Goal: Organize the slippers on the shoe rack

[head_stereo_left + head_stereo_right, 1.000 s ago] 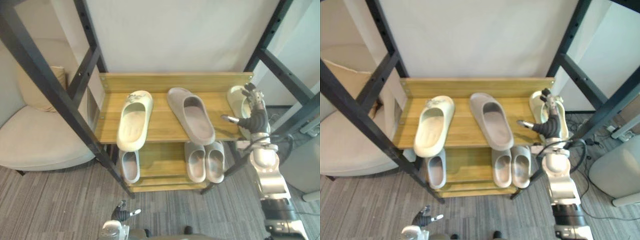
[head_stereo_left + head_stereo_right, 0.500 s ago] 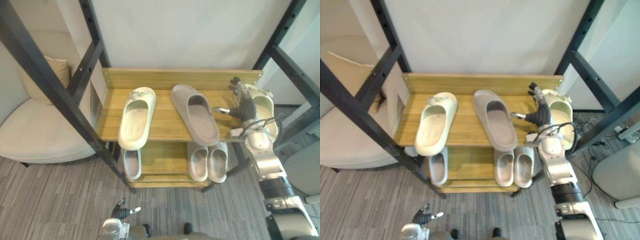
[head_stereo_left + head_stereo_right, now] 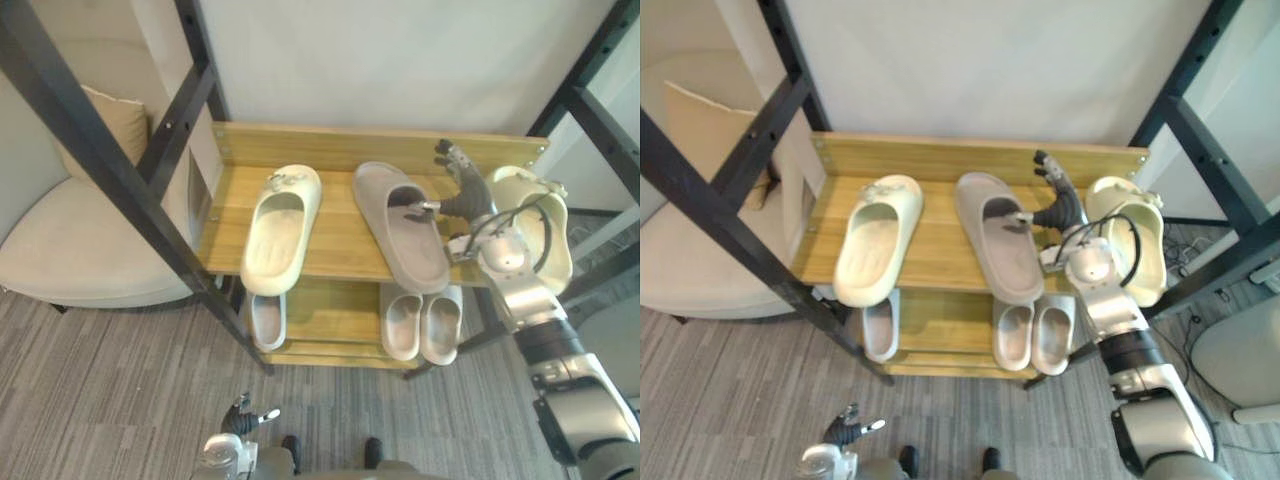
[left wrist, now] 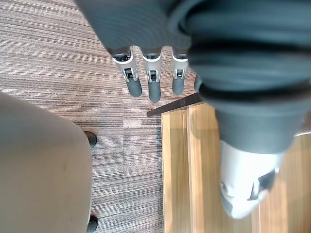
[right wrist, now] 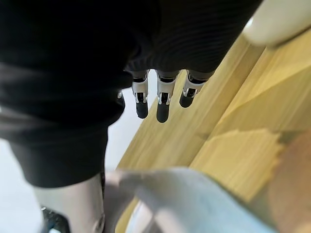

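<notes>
The right hand (image 3: 460,195) hovers over the shoe rack's (image 3: 330,262) top shelf, fingers straight and spread, thumb over the grey slipper (image 3: 402,228). A cream slipper (image 3: 282,232) lies to the left and a second cream slipper (image 3: 558,250) at the rack's right end. The left hand (image 4: 153,87) hangs above the floor (image 4: 58,58), fingers relaxed

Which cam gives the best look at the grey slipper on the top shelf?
Right eye view: the grey slipper lies whole, near centre, on the shoe rack, with just the thumb of the right hand across its opening. Left eye view shows nearly the same. Right wrist view has a pale blurred shape, maybe its rim; cannot tell.
</notes>
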{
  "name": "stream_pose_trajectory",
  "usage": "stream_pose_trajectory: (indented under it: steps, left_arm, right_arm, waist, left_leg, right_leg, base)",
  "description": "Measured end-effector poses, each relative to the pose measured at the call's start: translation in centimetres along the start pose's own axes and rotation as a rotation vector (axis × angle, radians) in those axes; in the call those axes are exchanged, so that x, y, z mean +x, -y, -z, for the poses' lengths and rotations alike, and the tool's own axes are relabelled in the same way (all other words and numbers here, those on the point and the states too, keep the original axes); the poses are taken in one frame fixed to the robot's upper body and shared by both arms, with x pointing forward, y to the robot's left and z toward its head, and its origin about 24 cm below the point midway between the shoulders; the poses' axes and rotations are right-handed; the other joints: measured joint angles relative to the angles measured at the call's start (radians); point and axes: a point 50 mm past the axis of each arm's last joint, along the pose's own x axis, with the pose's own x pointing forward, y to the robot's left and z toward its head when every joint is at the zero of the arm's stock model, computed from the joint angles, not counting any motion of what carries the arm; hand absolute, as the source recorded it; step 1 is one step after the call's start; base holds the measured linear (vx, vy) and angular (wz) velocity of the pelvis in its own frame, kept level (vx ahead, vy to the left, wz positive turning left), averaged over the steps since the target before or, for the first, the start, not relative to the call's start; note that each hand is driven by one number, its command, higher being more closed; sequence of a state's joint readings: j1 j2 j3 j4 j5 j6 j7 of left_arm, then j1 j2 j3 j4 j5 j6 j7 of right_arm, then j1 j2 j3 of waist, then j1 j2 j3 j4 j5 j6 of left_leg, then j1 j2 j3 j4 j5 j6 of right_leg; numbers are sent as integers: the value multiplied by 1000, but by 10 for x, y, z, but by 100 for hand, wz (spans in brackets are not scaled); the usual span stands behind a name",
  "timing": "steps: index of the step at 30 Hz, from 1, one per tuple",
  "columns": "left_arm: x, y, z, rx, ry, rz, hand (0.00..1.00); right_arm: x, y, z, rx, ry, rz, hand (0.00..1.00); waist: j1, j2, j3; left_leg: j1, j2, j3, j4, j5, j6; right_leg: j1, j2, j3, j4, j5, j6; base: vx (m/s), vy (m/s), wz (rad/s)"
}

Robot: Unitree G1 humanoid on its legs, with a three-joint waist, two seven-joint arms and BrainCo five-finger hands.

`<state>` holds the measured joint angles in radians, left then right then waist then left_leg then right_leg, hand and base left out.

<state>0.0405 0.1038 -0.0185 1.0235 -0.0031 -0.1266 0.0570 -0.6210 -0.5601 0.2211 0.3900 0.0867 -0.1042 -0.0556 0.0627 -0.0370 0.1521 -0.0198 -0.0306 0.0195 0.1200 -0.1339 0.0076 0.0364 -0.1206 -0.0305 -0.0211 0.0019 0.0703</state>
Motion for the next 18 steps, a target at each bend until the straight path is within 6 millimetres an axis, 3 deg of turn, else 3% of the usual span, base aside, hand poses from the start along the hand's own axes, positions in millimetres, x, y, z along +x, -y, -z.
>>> stream_pose_trajectory:
  steps: [4,5,18]
  left_arm:
    - [0,0,-4,-3,18,0,0]
    - [1,0,-4,-3,20,0,0]
    - [2,0,-11,-20,47,-3,0]
  right_arm:
    - [11,3,-9,-40,18,-12,0]
    - [13,3,-10,-53,19,-21,100]
    - [33,1,-30,-106,61,-72,100]
  waist:
    - [1,3,23]
    - [1,2,25]
    - [24,-3,52]
  left_leg:
    - [-1,3,-3,-4,6,1]
    - [-1,2,-3,-8,9,2]
    - [22,13,-23,-121,91,-16]
  right_leg:
    - [-1,3,-6,-1,13,-1]
    - [-2,3,-8,-1,15,-3]
    - [-33,15,-19,15,21,-5]
  base:
    - [-23,-10,3]
    - [-41,-9,2]
    - [-61,-37,3]
